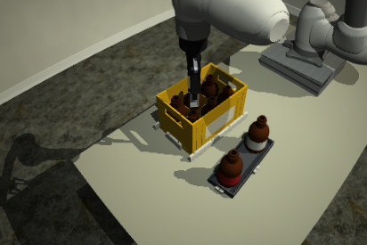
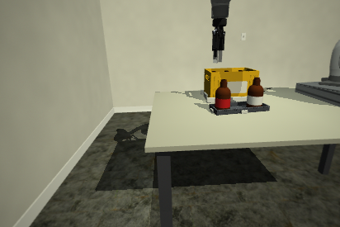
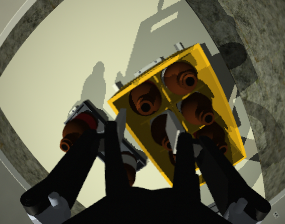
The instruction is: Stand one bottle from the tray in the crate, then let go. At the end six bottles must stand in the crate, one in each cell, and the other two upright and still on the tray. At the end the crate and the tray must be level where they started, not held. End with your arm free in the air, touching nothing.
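The yellow crate (image 1: 175, 132) (image 2: 210, 85) (image 3: 215, 80) stands level. Several brown bottles show in its cells, among them a bottle (image 1: 209, 87) (image 3: 180, 77) and another bottle (image 3: 145, 98); my fingers partly hide others in the wrist view. My gripper (image 1: 194, 103) (image 2: 217, 60) (image 3: 146, 119) is open and empty, pointing down above the crate, with its fingertips higher than the rim in the exterior view. The dark tray (image 1: 246, 165) (image 2: 235, 111) holds two upright bottles: a red-labelled bottle (image 1: 231, 166) (image 2: 223, 94) (image 3: 74, 133) and a white-labelled bottle (image 1: 259, 132) (image 2: 256, 91).
White locating strips (image 1: 215, 139) run along the crate's base. The tray lies beside the crate, with small light clips at its edges. The arm's grey base plate (image 1: 298, 68) (image 2: 318, 94) is on the table (image 1: 165, 191) (image 2: 186, 130), beyond the crate in the top view.
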`<state>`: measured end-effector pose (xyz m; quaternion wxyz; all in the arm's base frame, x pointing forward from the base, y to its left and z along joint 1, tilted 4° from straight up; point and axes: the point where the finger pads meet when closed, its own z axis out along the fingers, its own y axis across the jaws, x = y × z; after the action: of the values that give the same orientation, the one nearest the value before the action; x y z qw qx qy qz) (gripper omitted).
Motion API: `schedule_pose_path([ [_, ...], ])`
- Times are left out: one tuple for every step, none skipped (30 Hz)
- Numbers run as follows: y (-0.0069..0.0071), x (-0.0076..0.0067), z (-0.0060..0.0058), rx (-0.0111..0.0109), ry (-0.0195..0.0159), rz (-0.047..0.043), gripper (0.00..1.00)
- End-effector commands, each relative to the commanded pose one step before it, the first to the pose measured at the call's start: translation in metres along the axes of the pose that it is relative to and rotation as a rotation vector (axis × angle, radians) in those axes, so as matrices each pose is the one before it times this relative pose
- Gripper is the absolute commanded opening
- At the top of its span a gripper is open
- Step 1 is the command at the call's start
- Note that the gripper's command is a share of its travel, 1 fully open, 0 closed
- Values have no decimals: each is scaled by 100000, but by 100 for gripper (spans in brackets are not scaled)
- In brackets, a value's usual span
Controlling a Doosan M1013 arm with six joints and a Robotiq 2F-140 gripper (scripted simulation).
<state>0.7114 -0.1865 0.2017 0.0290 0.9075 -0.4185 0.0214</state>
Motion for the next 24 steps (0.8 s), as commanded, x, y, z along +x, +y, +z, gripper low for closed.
schedule_pose_path([
  [1, -3, -231, 16, -2, -3, 38],
  [0, 0, -20, 0, 0, 0, 38],
  [0, 0, -13, 0, 0, 0, 38],
  [0, 0, -7, 0, 0, 0, 38],
  [0, 0, -3, 0, 0, 0, 38],
  [0, 0, 0, 0, 0, 0, 38],
  [0, 0, 0, 0, 0, 0, 38],
  [0, 0, 0, 0, 0, 0, 38],
  [0, 0, 0, 0, 0, 0, 0],
  [0, 0, 0, 0, 0, 0, 0],
  [0, 0, 0, 0, 0, 0, 0],
  [0, 0, 0, 0, 0, 0, 0],
  [0, 0, 0, 0, 0, 0, 0],
  [0, 0, 0, 0, 0, 0, 0],
  [0, 0, 0, 0, 0, 0, 0],
  [0, 0, 0, 0, 0, 0, 0],
  [0, 0, 0, 0, 0, 0, 0],
  [0, 0, 0, 0, 0, 0, 0],
  [0, 0, 0, 0, 0, 0, 0],
  [0, 0, 0, 0, 0, 0, 0],
  [0, 0, 0, 0, 0, 0, 0],
  [0, 0, 0, 0, 0, 0, 0],
  [0, 0, 0, 0, 0, 0, 0],
  [0, 0, 0, 0, 0, 0, 0],
])
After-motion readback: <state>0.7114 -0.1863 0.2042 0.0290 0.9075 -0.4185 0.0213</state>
